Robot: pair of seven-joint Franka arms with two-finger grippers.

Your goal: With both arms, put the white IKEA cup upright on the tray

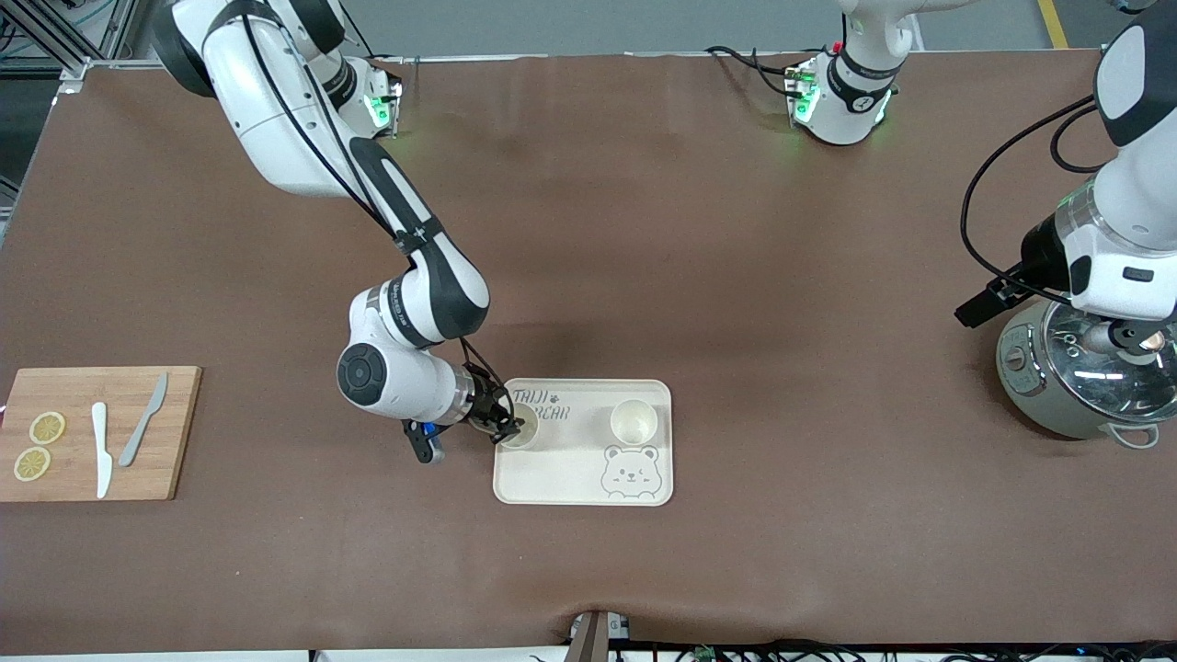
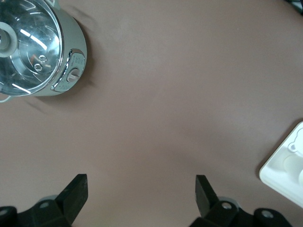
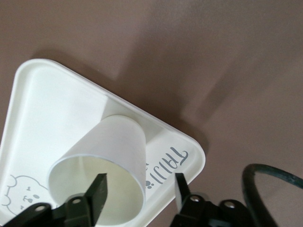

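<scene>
The cream-white bear tray (image 1: 570, 469) lies near the middle of the table. Two white cups stand upright on it: one (image 1: 634, 421) above the bear face, the other (image 1: 521, 429) at the tray's edge toward the right arm's end. My right gripper (image 1: 508, 425) is at this second cup (image 3: 109, 151). In the right wrist view (image 3: 139, 189) it is open, with one finger (image 3: 98, 189) inside the cup and the other (image 3: 180, 187) outside, apart from the wall. My left gripper (image 2: 141, 189) is open and empty, up over bare table by the cooker, and is moving.
A silver rice cooker (image 1: 1085, 377) with a glass lid stands at the left arm's end. A wooden cutting board (image 1: 175, 432) with two knives and lemon slices lies at the right arm's end. The tray's corner (image 2: 284, 170) shows in the left wrist view.
</scene>
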